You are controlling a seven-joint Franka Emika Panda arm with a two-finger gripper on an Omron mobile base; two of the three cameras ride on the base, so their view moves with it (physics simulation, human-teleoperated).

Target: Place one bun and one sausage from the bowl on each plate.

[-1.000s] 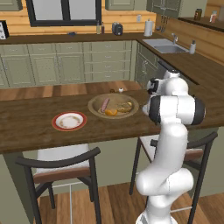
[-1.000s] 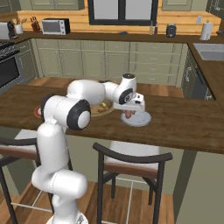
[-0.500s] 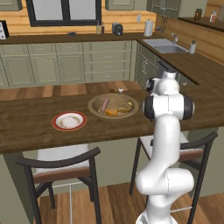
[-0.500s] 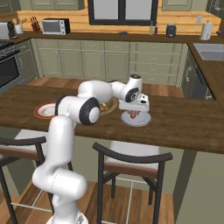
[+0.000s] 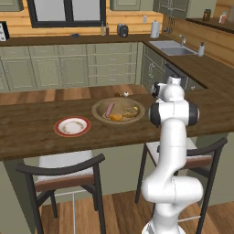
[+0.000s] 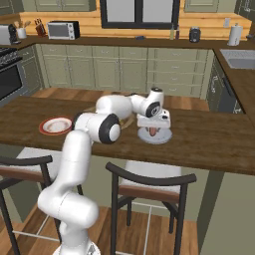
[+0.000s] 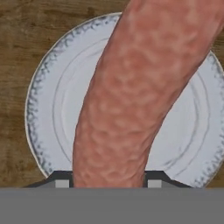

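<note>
Sausage [image 7: 131,96] is hanging clamped between the gripper's [image 6: 153,130] fingers, now lower over the grey plate [image 7: 48,127]. Its upper end is running out of the hand view.

Dark wooden surface [image 5: 27,132]. Resting on it: red-rimmed plate [image 5: 72,126], left; wide wooden bowl [image 5: 118,110] holding what looks like a sausage and buns, centre; pale grey plate [image 6: 155,134], right.

Legible text, labels, brands, numbers, signs: none found (appliances and containers along the back wall are too small to read).
</note>
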